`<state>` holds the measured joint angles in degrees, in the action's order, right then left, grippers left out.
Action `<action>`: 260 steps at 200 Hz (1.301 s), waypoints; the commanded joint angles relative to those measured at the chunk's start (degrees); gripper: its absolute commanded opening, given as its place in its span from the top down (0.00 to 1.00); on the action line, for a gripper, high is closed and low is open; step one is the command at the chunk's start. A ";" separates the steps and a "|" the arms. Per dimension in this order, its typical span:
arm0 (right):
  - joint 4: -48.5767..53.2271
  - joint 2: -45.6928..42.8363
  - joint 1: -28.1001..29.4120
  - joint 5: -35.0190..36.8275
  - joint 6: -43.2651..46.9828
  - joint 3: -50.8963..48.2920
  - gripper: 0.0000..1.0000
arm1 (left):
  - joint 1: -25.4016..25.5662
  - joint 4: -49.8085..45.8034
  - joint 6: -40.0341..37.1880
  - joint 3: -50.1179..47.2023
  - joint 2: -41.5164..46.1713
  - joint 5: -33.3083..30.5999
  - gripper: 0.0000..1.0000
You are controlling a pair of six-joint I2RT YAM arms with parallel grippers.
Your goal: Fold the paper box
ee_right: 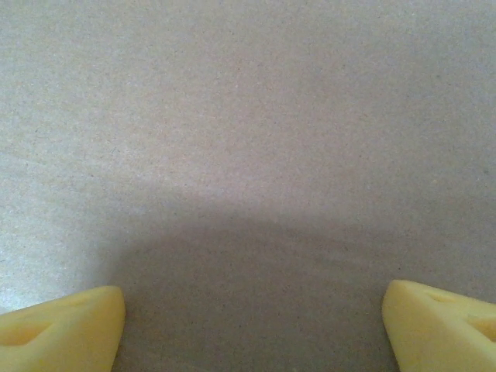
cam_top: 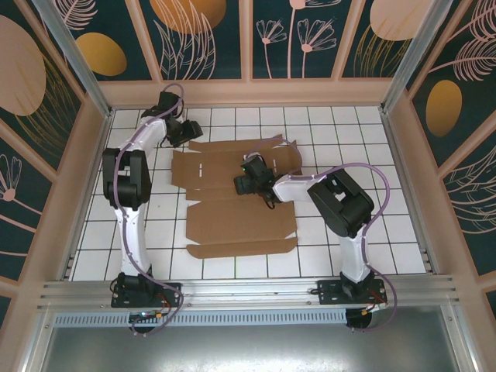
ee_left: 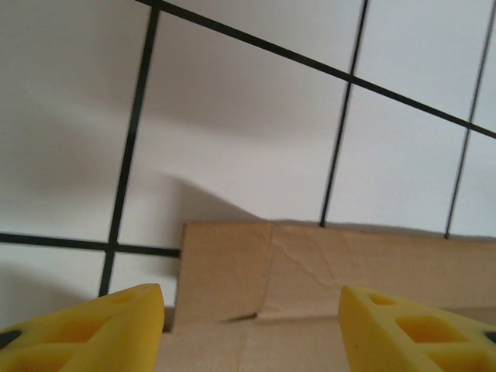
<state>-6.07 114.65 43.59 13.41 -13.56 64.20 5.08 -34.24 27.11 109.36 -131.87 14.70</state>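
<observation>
The paper box (cam_top: pixel 240 221) is an unfolded die-cut sheet of plain brown corrugated cardboard, lying flat near the middle of the white tiled table (cam_top: pixel 372 217). It has a broad rectangular middle, narrow flaps along its near and far edges, stepped cut-outs at the corners and small slots in the far panel. Its surface is matte and finely grained, with straight creases between the panels. The left gripper (cam_top: pixel 186 132) is at the sheet's far left corner. In the left wrist view its 2 yellow fingers (ee_left: pixel 101 325) stand apart and grip nothing. Between them lies a narrow edge strip of the cardboard (ee_left: pixel 310 267), with an uneven crease crossing it and a square end flap at its left. Beyond the strip are white tiles with thin dark grout lines, where it casts a soft shadow. The right gripper (cam_top: pixel 249 182) is over the middle of the sheet, near its far half. In the right wrist view its wedge-shaped yellow fingertips (ee_right: pixel 62 325) sit at the 2 lower corners, spread wide and holding nothing, with bare cardboard (ee_right: pixel 248 139) close beneath them and a dim shadow between. Whether they touch the sheet cannot be told.
</observation>
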 commanded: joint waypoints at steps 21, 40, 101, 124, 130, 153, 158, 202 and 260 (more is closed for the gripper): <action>9.89 2.78 -0.63 -3.79 -1.47 -3.99 0.15 | -0.69 2.02 -0.69 0.37 -2.42 5.18 0.45; 9.79 3.09 -0.53 -4.07 -1.47 -3.73 0.15 | -0.69 3.29 -0.31 -1.04 -2.26 6.28 0.48; 10.29 4.07 -0.64 -4.22 -0.98 -2.77 0.18 | -0.69 9.86 3.58 -4.98 0.39 12.94 0.55; 10.54 4.53 -0.64 -4.44 -0.92 -2.42 0.20 | -0.69 10.40 4.49 -5.06 1.13 13.98 0.56; 10.59 4.69 -0.59 -4.44 -0.85 -2.23 0.20 | -0.69 10.82 4.68 -5.40 1.49 14.33 0.56; 10.64 5.33 -0.53 -4.66 -0.85 -2.07 0.21 | -0.60 13.06 6.26 -6.97 2.99 15.97 0.56; 10.72 5.41 -0.53 -4.70 -0.89 -2.07 0.21 | -0.60 13.65 6.64 -7.33 3.22 16.45 0.56; 10.99 6.02 -0.53 -4.89 -0.59 -1.89 0.22 | 1.17 15.35 8.22 -7.26 2.27 18.35 0.56; 11.90 6.29 -0.53 -4.61 -0.24 -1.87 0.22 | 3.42 14.90 9.40 -4.14 -2.86 17.49 0.55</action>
<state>-5.17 114.96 43.22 13.30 -13.41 64.88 7.92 -19.51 35.31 102.94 -131.55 31.24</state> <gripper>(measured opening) 0.778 0.445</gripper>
